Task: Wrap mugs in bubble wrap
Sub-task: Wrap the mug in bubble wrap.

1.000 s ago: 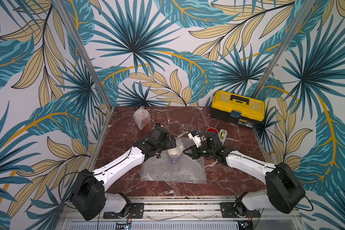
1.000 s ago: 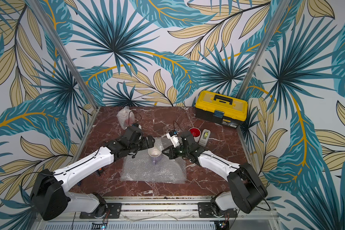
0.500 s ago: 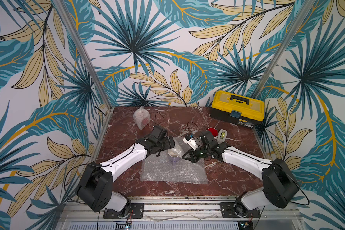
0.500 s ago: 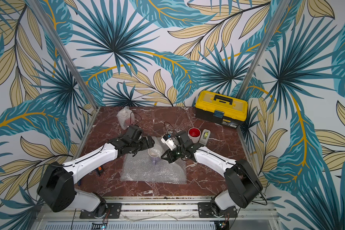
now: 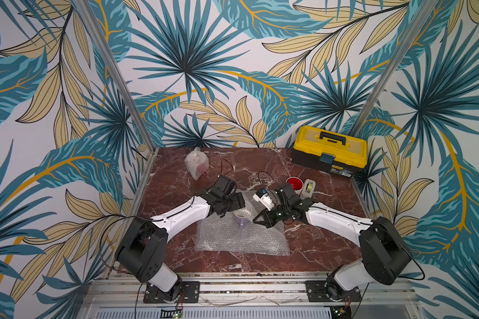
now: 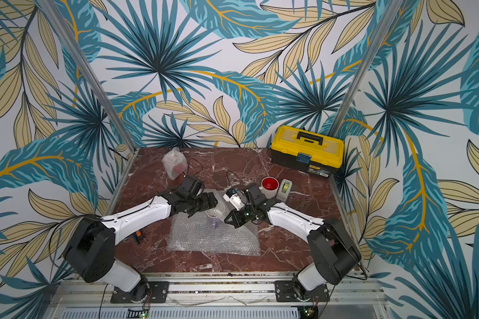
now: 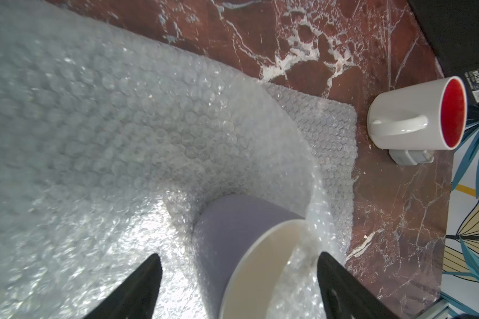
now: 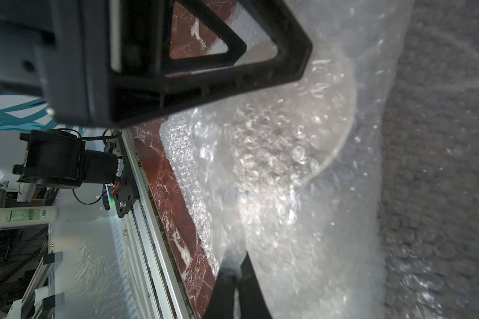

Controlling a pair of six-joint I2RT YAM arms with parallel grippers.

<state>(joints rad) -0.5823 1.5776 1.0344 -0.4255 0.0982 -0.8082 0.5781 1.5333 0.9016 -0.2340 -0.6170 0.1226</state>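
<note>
Bubble wrap [image 5: 241,240] lies flat mid-frame in both top views, but its upper-right corner has come inward since a second ago. The right gripper [image 8: 239,268], fingers pressed together on it, has swung the flap in over the mug [image 5: 241,222], so the first fold looks underway. That mug stands upright on the sheet's upper half, mouth and long axis straight up; its handle I cannot place. Flanking the rim is the left gripper [image 7: 237,255] — fingers apart, lately narrowing.
</note>
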